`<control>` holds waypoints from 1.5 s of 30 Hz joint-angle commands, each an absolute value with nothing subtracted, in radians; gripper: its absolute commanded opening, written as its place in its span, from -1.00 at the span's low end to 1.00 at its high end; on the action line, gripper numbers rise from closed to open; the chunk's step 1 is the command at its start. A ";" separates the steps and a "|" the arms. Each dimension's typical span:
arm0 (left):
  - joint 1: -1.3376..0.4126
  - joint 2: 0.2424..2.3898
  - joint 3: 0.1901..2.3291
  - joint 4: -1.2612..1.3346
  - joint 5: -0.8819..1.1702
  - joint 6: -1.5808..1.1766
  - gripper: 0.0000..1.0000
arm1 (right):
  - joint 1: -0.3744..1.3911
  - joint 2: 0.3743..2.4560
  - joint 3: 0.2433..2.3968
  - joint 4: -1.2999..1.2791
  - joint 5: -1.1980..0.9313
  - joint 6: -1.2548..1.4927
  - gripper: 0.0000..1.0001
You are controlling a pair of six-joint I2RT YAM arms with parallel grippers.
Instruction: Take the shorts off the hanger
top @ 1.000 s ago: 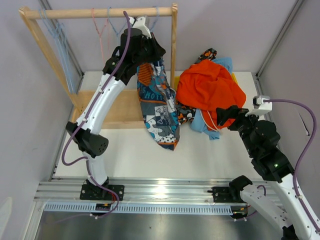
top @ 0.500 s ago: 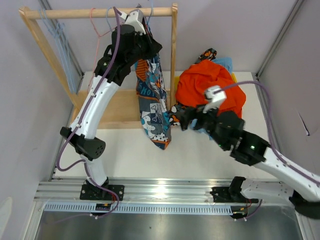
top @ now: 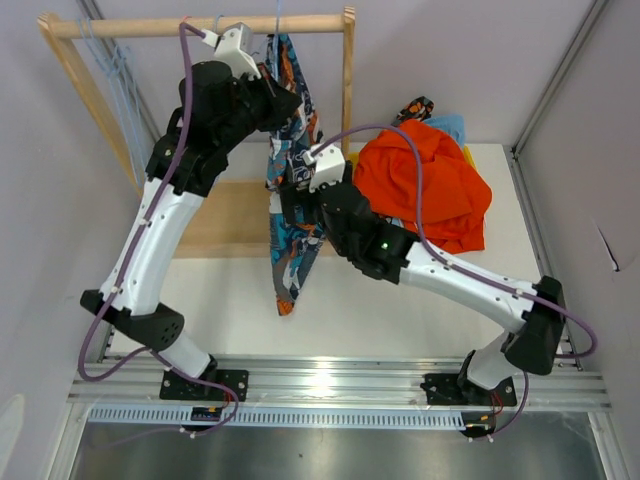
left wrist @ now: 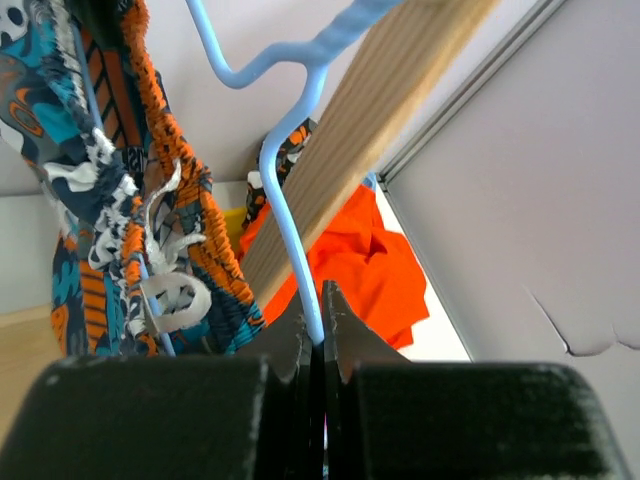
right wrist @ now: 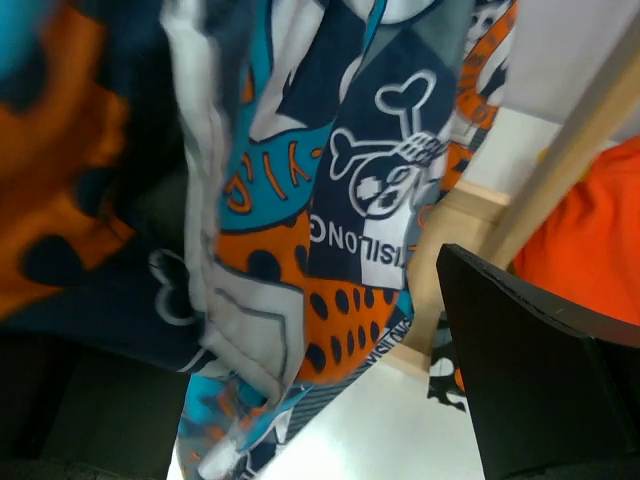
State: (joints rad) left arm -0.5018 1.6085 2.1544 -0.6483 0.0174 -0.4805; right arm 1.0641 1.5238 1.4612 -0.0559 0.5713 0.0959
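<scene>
Top view: white table [top: 400,310], wooden rack [top: 130,27] at its 10–11 o'clock corner, top rail running across the back. A pile of loose shorts lies at 1–2 o'clock on the table: orange shorts [top: 430,185] on top, a camouflage pair [top: 415,107] and a light blue pair [top: 452,125] poking out at the pile's 12 o'clock edge. The printed shorts [top: 285,255] (blue/orange/white) are on the hanger [left wrist: 285,225], draped down from the rail at roughly 12 o'clock, hem off the table. The hanger is light blue wire; can't tell if its hook sits on the rail. Left gripper [left wrist: 318,300] is up by the rail, fingers pressed together and pinching the hanger wire. Right gripper [right wrist: 300,400] is at the shorts' mid-height, fingers spread wide with printed fabric between them, not clamped.
</scene>
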 commanded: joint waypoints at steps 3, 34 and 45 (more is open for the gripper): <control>-0.505 1.503 2.118 -0.540 0.011 -0.483 -1.00 | 1.058 1.598 1.577 0.035 0.558 0.124 0.97; -0.442 1.586 2.309 -0.728 0.041 -0.482 -1.00 | 1.566 1.270 1.150 -0.128 0.935 0.370 -1.00; -0.637 1.033 1.573 -0.848 0.023 -0.546 -1.00 | 1.080 1.408 1.604 -0.146 0.661 -0.035 -1.00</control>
